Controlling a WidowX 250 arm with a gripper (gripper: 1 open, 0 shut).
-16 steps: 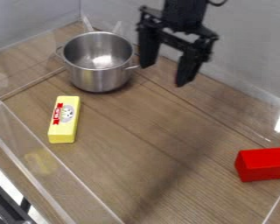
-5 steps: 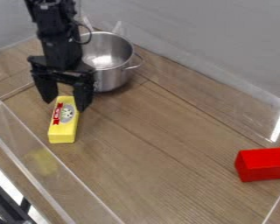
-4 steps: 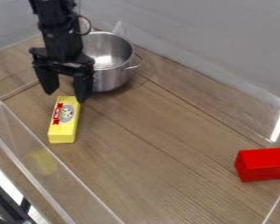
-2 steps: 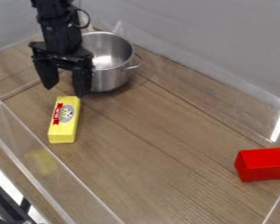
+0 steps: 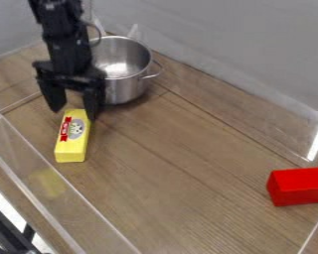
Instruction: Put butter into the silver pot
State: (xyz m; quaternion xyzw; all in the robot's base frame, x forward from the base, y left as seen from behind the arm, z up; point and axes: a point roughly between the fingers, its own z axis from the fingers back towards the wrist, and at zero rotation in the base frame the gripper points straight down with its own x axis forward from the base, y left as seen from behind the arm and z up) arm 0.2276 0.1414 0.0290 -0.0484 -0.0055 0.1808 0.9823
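Wooden tabletop (image 5: 189,189), pale wall behind. One gripper (image 5: 75,107), dark, lowered since a moment ago, fingers parted, tips by the far end of the butter (image 5: 72,141). Butter: yellow, flat on the wood, just in front of the gripper. Silver pot (image 5: 119,67): behind and beside it, partly hidden. Red block (image 5: 298,187): well apart. Judged meaning: grasp being lined up; butter yet to be lifted.

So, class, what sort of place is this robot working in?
Probably a robot test bench made up as a toy kitchen: a robot arm reaches over a wood-look surface, with a shiny pot and a yellow butter block laid out, and plain pale walls around.
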